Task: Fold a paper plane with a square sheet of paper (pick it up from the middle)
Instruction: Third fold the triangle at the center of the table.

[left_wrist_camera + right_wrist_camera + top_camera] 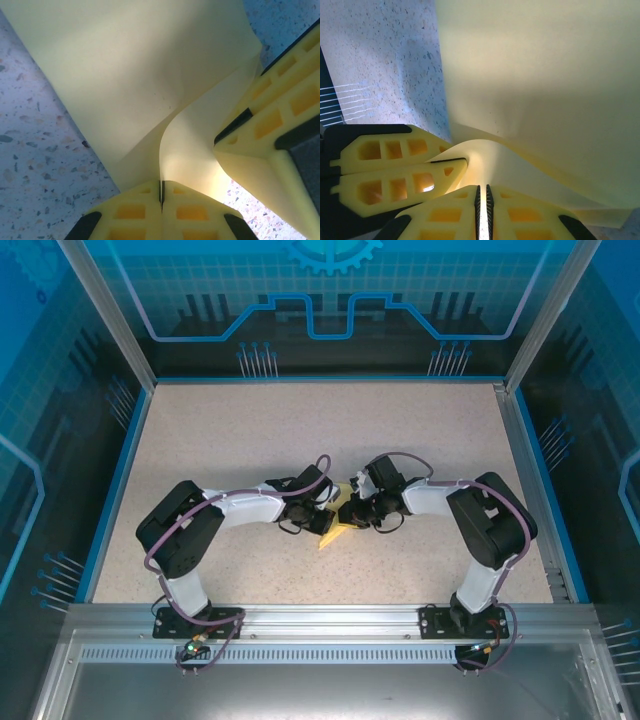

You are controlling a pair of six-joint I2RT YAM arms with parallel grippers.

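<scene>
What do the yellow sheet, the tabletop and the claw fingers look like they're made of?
The yellow sheet looks like thin matte paper: it curls and creases softly. The tabletop seems speckled stone-look laminate, perhaps. The claw fingers appear moulded or printed yellow plastic, with ribbed cut-outs.

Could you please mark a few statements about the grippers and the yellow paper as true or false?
1. The left gripper is shut on the yellow paper. True.
2. The right gripper hangs wide open, clear of the yellow paper. False: its jaws are pinched on the yellow paper too.
3. Both grippers meet near the middle of the table. True.
4. The yellow paper lies flat on the table. False: it bows up in a curve between the two grippers.
</scene>
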